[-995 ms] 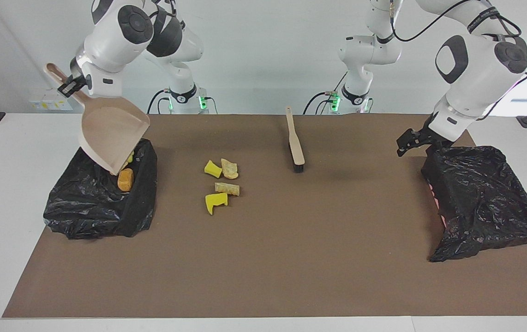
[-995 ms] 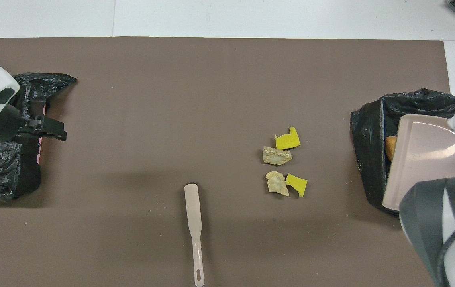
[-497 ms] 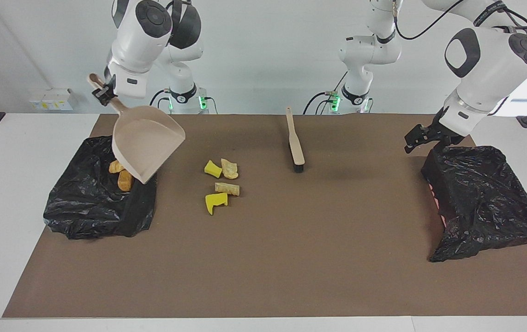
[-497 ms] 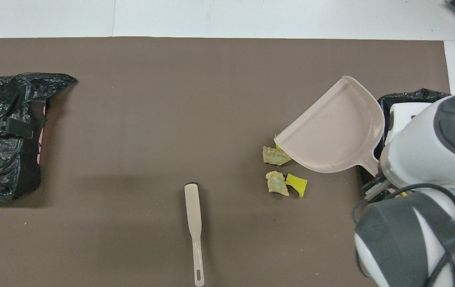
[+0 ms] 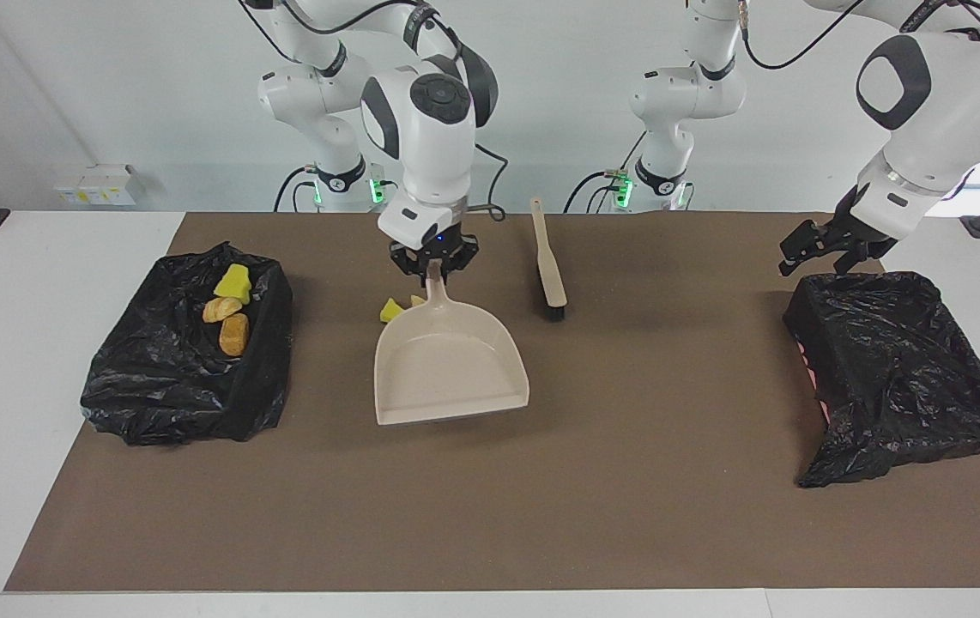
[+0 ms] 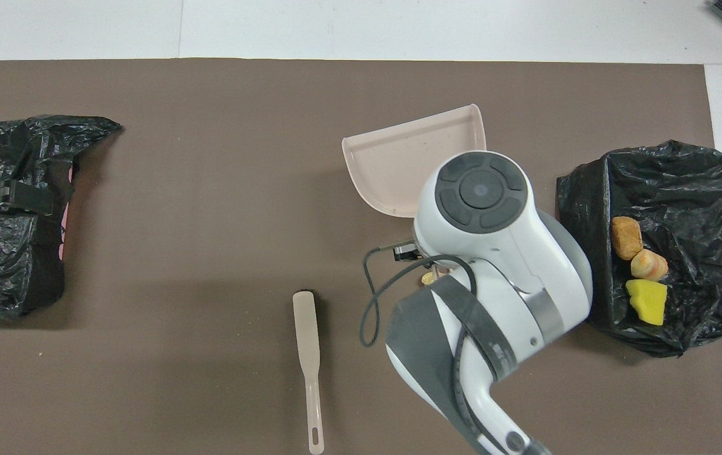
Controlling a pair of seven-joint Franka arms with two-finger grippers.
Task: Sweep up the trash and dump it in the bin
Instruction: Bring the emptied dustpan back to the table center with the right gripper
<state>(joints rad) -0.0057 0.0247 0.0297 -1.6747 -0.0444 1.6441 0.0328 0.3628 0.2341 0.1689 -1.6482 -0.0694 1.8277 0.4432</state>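
Three scraps (image 5: 230,308) already lie in the bin (image 5: 164,403) at the mat's right-arm end, while the right gripper (image 5: 434,260), clamped on the dustpan (image 5: 447,365) handle, holds it level over the rest (image 5: 390,310); the left gripper (image 5: 829,249), fingers apart, waits over the other bag (image 5: 902,378).

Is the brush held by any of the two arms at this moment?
No, the brush lies alone on the brown mat, with neither tool touching it.
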